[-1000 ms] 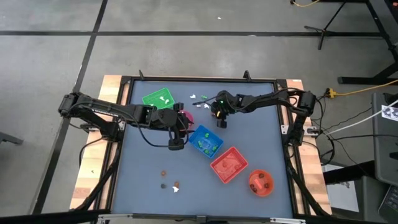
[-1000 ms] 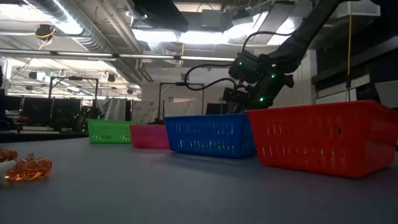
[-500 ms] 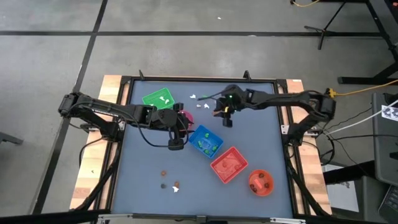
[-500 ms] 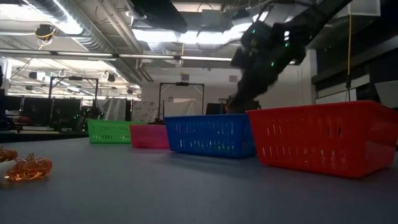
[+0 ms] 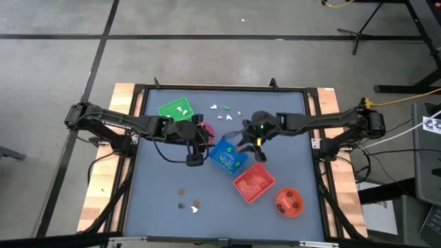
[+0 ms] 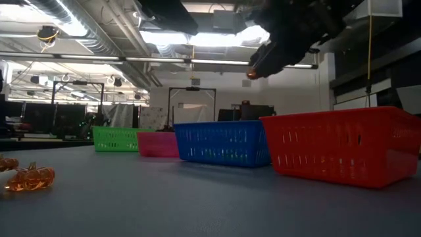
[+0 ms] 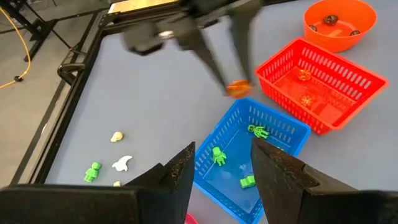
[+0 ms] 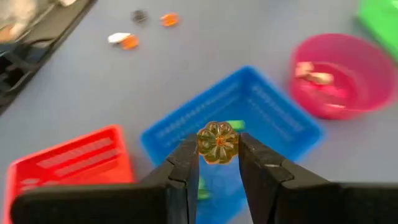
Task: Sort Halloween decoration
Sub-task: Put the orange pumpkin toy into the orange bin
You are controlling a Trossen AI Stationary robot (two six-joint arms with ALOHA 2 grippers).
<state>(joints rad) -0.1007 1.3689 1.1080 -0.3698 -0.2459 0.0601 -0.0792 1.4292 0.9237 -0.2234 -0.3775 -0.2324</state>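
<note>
Sorting is well advanced but not finished, on the evidence here. The right gripper (image 8: 217, 163) is raised above the table between the blue square mesh tray (image 5: 227, 156) and the red square mesh tray (image 5: 253, 182), its two fingers clamped on a small translucent orange pumpkin-shaped trinket (image 8: 217, 142), which is therefore in transit and not yet deposited. The blue tray already holds several small green figures (image 7: 217, 155); the red tray holds orange pieces (image 7: 304, 75); the orange round bowl (image 5: 289, 201) holds dark items; the pink round bowl (image 8: 339, 74) and the green square tray (image 5: 176, 110) each hold pale pieces. Outstanding: a scatter of white and green trinkets (image 5: 225, 107) loose on the grey table surface (image 5: 158, 193) near its far edge, and a second small group of orange, dark and white pieces (image 5: 188, 200) near the front edge. The left gripper (image 7: 221, 168) waits with fingers apart and nothing between them, just beside the blue tray. Judged from matching colours, the held piece probably belongs in the red tray, with the two loose groups left to clear.
</note>
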